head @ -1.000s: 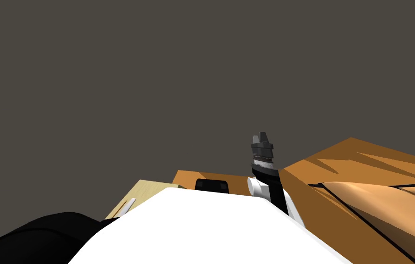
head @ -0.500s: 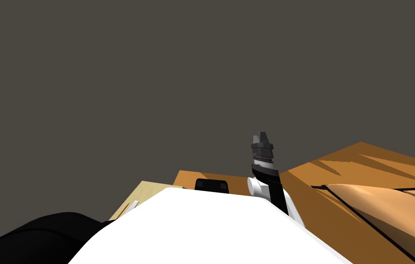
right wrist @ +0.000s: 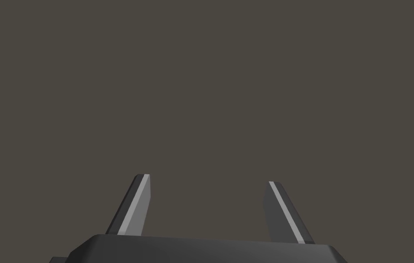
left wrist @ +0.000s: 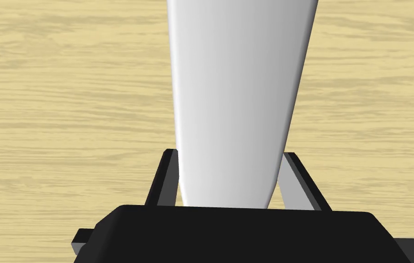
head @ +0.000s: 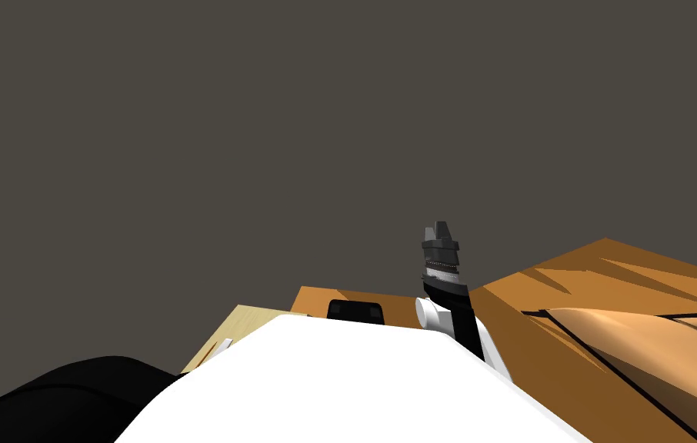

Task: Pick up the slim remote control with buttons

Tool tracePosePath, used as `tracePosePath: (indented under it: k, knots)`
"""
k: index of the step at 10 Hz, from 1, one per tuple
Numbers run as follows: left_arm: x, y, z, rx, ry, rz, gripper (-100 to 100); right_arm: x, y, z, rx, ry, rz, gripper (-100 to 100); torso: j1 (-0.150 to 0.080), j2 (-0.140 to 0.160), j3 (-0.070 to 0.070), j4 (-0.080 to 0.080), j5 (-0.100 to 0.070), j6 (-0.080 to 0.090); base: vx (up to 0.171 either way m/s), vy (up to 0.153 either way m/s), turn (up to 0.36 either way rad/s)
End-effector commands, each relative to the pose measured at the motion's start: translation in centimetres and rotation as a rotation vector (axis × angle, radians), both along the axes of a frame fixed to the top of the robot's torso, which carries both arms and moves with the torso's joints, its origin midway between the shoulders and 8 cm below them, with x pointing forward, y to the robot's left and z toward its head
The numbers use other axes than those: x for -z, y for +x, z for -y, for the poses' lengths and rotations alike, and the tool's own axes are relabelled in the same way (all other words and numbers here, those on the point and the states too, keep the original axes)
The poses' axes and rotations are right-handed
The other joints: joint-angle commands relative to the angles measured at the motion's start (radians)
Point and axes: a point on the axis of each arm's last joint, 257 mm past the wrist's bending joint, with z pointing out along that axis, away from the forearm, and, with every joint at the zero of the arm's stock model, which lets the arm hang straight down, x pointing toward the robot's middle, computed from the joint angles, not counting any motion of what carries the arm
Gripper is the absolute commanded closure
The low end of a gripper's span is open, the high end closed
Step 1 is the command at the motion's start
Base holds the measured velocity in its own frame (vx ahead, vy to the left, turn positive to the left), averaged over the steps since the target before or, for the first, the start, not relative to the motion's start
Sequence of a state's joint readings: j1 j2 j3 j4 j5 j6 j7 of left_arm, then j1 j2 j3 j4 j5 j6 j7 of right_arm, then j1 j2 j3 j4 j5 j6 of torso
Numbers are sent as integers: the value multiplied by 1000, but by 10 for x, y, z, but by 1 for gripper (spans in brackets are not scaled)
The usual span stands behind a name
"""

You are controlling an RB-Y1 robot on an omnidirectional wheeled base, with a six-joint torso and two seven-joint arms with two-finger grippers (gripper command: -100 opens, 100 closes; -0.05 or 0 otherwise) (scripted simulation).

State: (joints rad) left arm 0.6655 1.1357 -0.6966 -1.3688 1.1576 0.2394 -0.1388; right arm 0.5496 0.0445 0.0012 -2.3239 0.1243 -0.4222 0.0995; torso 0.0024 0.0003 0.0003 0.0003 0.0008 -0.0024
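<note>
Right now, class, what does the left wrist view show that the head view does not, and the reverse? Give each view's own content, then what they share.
Left wrist view: the left gripper, its fingers pressed against the sides of a slim, plain light grey remote control.
Head view: the raised right arm, orange-brown furniture to the robot's right, and a dark grey wall.
Shared: the pale wooden surface that lies beneath the remote control.
</note>
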Motion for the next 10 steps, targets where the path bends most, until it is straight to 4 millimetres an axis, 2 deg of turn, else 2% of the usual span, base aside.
tracePosePath:
  k: [1, 4, 5, 6, 9, 10]
  knots:
    - [0, 0, 0, 0, 0, 0, 100, 0, 0, 0, 0, 0, 0, 0, 0, 0, 0, 0, 0, 0, 0, 0, 0]
    - [0, 0, 0, 0, 0, 0, 100, 0, 0, 0, 0, 0, 0, 0, 0, 0, 0, 0, 0, 0, 0, 0, 0]
    - [0, 0, 0, 0, 0, 0, 0, 0, 0, 0, 0, 0, 0, 0, 0, 0, 0, 0, 0, 0, 0, 0, 0]
    - [-9, 2, -4, 2, -2, -1, 100, 0, 0, 0, 0, 0, 0, 0, 0, 0, 0, 0, 0, 0, -6, -13, 23]
    - [-13, 3, -5, 2, -3, -1, 100, 0, 0, 0, 0, 0, 0, 0, -2, 1, 0, 0, -1, 0, -5, -15, 10]
    - [-13, 3, -5, 3, -4, -1, 0, 0, 0, 0, 0, 0, 0, 0, -1, 0, 0, 0, 0, 0, 0, 0, 0]
